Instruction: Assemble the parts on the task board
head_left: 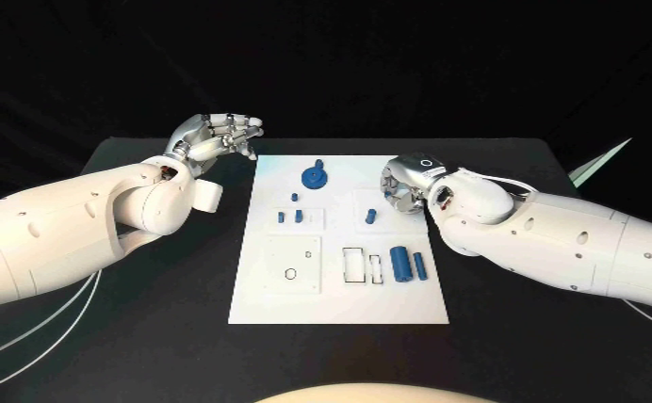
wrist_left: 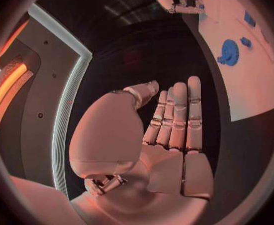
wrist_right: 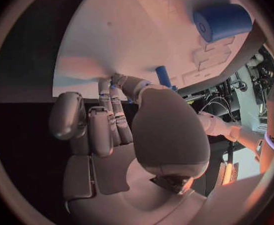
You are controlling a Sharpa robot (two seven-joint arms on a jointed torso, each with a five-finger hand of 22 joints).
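- Looking down from the head view, the white task board (head_left: 272, 290) lies in the middle of the black table (head_left: 136, 328). On it sit a blue gear-like part (head_left: 313, 177) at about 12 o'clock, small blue pegs (head_left: 291, 216) left of centre, a small blue peg (head_left: 368, 217) right of centre, and a blue cylinder (head_left: 401, 264) with a slim blue pin (head_left: 421, 265) just beside it toward 4 o'clock.
- Same view: the left hand (head_left: 218, 138) hangs off the board's 10 o'clock corner, over the table, fingers loosely curled and holding nothing I can see. The right hand (head_left: 405, 186) is at the board's 3 o'clock edge, near the small blue peg; its curled fingers show at the hand's left side.
- Left wrist view: the left hand (wrist_left: 164, 135) shows a flat palm, fingers straight and side by side, empty. The gear-like part (wrist_left: 229, 51) lies on the board well apart from it.
- Right wrist view: the right hand (wrist_right: 118, 120) has its fingers curled above the board, fingertips (wrist_right: 115, 80) clear of the surface. The small blue peg (wrist_right: 163, 76) stands just beside them; whether they pinch it, I cannot tell. The blue cylinder (wrist_right: 223, 22) lies farther off.
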